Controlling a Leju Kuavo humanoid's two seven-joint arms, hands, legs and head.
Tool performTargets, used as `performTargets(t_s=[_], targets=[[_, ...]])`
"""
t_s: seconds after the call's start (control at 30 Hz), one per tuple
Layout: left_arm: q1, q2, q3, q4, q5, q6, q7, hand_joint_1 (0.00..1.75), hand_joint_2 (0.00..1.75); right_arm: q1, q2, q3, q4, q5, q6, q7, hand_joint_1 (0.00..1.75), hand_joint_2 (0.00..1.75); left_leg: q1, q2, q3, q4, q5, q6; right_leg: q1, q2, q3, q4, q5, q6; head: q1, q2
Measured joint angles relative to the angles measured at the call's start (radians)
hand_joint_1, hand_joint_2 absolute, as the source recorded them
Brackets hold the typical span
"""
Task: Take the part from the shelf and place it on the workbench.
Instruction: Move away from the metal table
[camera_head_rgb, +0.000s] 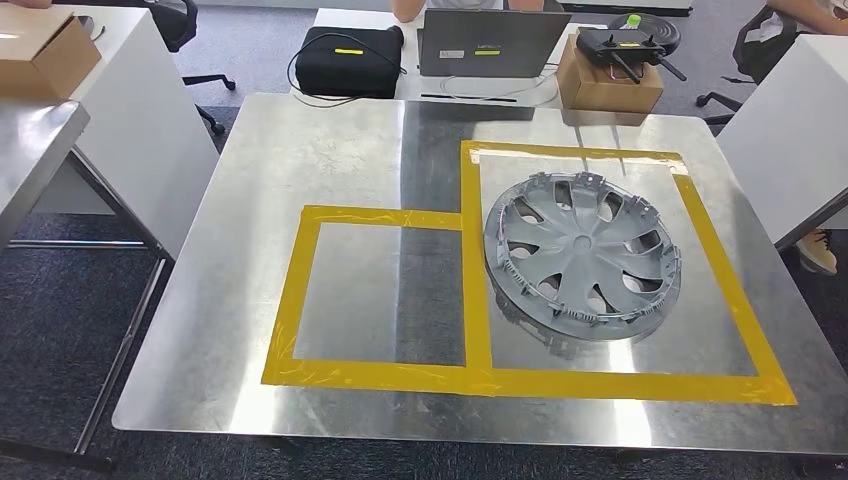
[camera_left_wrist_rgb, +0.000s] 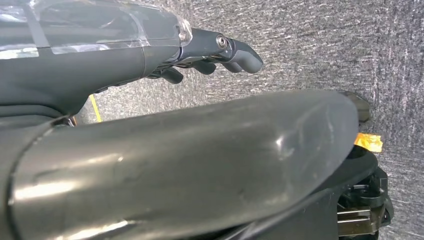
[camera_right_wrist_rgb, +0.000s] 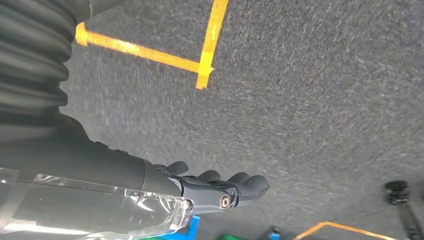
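Head view: the grey wheel cover (camera_head_rgb: 583, 256) lies flat on the bench (camera_head_rgb: 300, 160), inside the larger yellow tape square (camera_head_rgb: 735, 300). Left wrist view: my left hand (camera_left_wrist_rgb: 210, 57) hangs over carpet, fingers loosely curled, holding nothing. Right wrist view: my right hand (camera_right_wrist_rgb: 220, 187) likewise, empty.

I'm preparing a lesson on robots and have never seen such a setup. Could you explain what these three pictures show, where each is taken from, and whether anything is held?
A two-armed humanoid robot took these. The head view looks down on a metal workbench with yellow tape squares; a grey wheel cover lies in the larger one. The other two come from wrist cameras on hanging arms, facing carpet. The left hand and right hand hold nothing, fingers loosely curled.
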Motion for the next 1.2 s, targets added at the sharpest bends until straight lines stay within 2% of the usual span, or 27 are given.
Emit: performTargets(t_s=[0.37,0.53,0.67,0.73,0.8,0.83,0.87,0.9,0.93,1.0,1.03,1.07,1.17,1.2], targets=[[0.000,0.000,0.000,-0.005,-0.004,0.009,-0.016,0.00,0.00,-0.007,-0.006,0.000,0.225,0.016,0.006,-0.150,0.00,1.75,0.000,0.003,0.000,0.000,0.000,0.000,0.000,0.000,0.000,0.000,0.000,-0.001,0.000,0.000],[-0.001,0.001,0.000,-0.008,-0.009,0.012,-0.041,0.00,0.00,-0.011,-0.014,0.001,0.320,0.034,0.085,-0.204,0.00,1.75,-0.003,0.003,0.000,0.002,-0.002,0.002,-0.001,0.001,0.000,-0.003,0.003,0.001,-0.001,0.000],[-0.001,0.000,0.000,-0.009,-0.007,0.012,-0.045,0.00,0.00,-0.016,-0.014,0.001,0.370,0.026,0.135,-0.266,0.00,1.75,-0.002,0.003,0.002,-0.004,0.000,0.010,-0.003,0.002,0.001,-0.003,0.000,0.009,-0.004,0.000],[-0.001,-0.002,0.000,-0.009,-0.007,0.014,-0.045,0.00,0.00,-0.017,-0.016,0.001,0.386,0.026,0.140,-0.271,0.00,1.75,0.002,0.004,0.006,-0.014,0.005,0.016,-0.004,0.002,-0.022,0.054,-0.035,0.013,0.002,0.000],[-0.001,-0.003,0.000,-0.009,-0.007,0.015,-0.046,0.00,0.00,-0.016,-0.020,0.001,0.401,0.025,0.143,-0.271,0.00,1.75,0.001,0.005,0.007,-0.016,0.007,0.019,-0.004,0.003,-0.086,0.184,-0.101,0.014,0.010,0.000],[-0.001,-0.003,0.000,-0.009,-0.007,0.015,-0.046,0.00,0.00,-0.015,-0.022,0.001,0.406,0.025,0.144,-0.271,0.00,1.75,0.000,0.005,0.008,-0.016,0.007,0.020,-0.004,0.003,-0.120,0.249,-0.125,0.014,0.013,0.000],[-0.001,-0.003,0.000,-0.009,-0.007,0.015,-0.046,0.00,0.00,-0.013,-0.023,0.000,0.412,0.025,0.144,-0.271,0.00,1.75,-0.001,0.005,0.008,-0.016,0.007,0.020,-0.004,0.003,-0.143,0.287,-0.131,0.013,0.014,0.000],[-0.001,-0.003,-0.001,-0.009,-0.007,0.015,-0.046,0.00,0.00,-0.012,-0.023,0.000,0.417,0.025,0.145,-0.271,0.00,1.75,-0.002,0.004,0.009,-0.016,0.006,0.020,-0.004,0.004,-0.151,0.289,-0.115,0.010,0.015,0.000],[-0.001,-0.003,-0.001,-0.009,-0.007,0.015,-0.046,0.00,0.00,-0.012,-0.025,0.000,0.422,0.025,0.145,-0.271,0.00,1.75,-0.003,0.003,0.010,-0.016,0.006,0.019,-0.003,0.004,-0.140,0.253,-0.080,0.005,0.016,0.000],[-0.002,-0.004,-0.001,-0.010,-0.006,0.015,-0.046,0.00,0.00,-0.013,-0.030,0.000,0.434,0.026,0.144,-0.271,0.00,1.75,-0.005,0.001,0.013,-0.015,0.005,0.017,0.001,0.004,-0.090,0.124,0.001,-0.010,0.017,0.000],[-0.002,-0.005,-0.002,-0.010,-0.005,0.015,-0.046,0.00,0.00,-0.014,-0.033,0.000,0.439,0.026,0.144,-0.272,0.00,1.75,-0.006,0.000,0.012,-0.014,0.006,0.014,0.004,0.003,-0.069,0.070,0.025,-0.017,0.017,0.000],[-0.003,-0.006,-0.002,-0.010,-0.004,0.015,-0.045,0.00,0.00,-0.015,-0.035,0.000,0.442,0.026,0.143,-0.272,0.00,1.75,-0.007,-0.001,0.010,-0.013,0.007,0.009,0.007,0.004,-0.058,0.038,0.036,-0.023,0.017,0.000],[-0.003,-0.008,-0.002,-0.010,-0.002,0.015,-0.046,0.00,0.00,-0.014,-0.040,0.000,0.451,0.026,0.143,-0.274,0.00,1.75,-0.006,0.000,0.003,-0.011,0.011,-0.008,0.008,0.003,-0.058,0.019,0.046,-0.033,0.016,0.000],[-0.003,-0.008,-0.002,-0.010,-0.002,0.015,-0.047,0.00,0.00,-0.014,-0.040,0.000,0.453,0.026,0.144,-0.275,0.00,1.75,-0.005,0.000,-0.001,-0.004,0.000,-0.015,0.005,0.002,-0.059,0.014,0.053,-0.037,0.015,0.000]])
